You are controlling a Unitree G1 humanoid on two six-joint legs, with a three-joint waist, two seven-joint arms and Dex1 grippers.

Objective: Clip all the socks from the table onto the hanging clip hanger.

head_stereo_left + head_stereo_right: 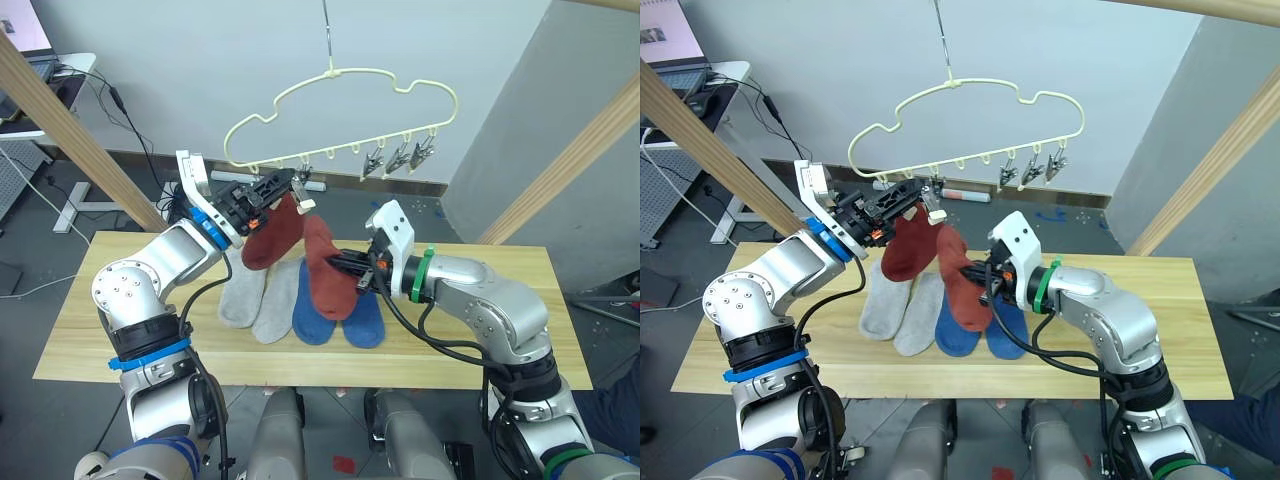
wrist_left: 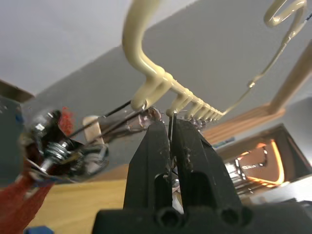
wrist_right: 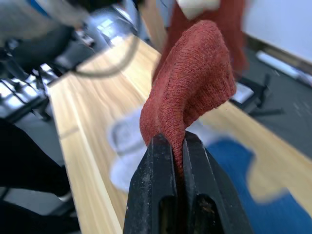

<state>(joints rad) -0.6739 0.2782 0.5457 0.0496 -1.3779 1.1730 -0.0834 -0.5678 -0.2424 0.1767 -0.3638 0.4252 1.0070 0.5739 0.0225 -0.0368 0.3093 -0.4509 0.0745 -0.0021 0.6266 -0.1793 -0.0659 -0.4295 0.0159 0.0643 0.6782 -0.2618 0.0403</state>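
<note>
The pale yellow clip hanger (image 1: 340,105) hangs above the table (image 1: 500,330). One rust red sock (image 1: 273,238) dangles from a clip (image 2: 63,151) near its left end. My left gripper (image 1: 290,186) is raised to the hanger's clip row and shut on the thin metal clip (image 2: 170,127) beside that one. My right gripper (image 1: 348,268) is shut on the second rust red sock (image 3: 192,87), held above the table just below and right of the first. Two light grey socks (image 1: 258,298) and two blue socks (image 1: 338,322) lie side by side on the table beneath.
Slanted wooden poles (image 1: 60,125) (image 1: 560,170) rise at both sides of the table. Three free clips (image 1: 398,158) hang toward the hanger's right end. A desk with cables (image 1: 60,75) stands at the back left.
</note>
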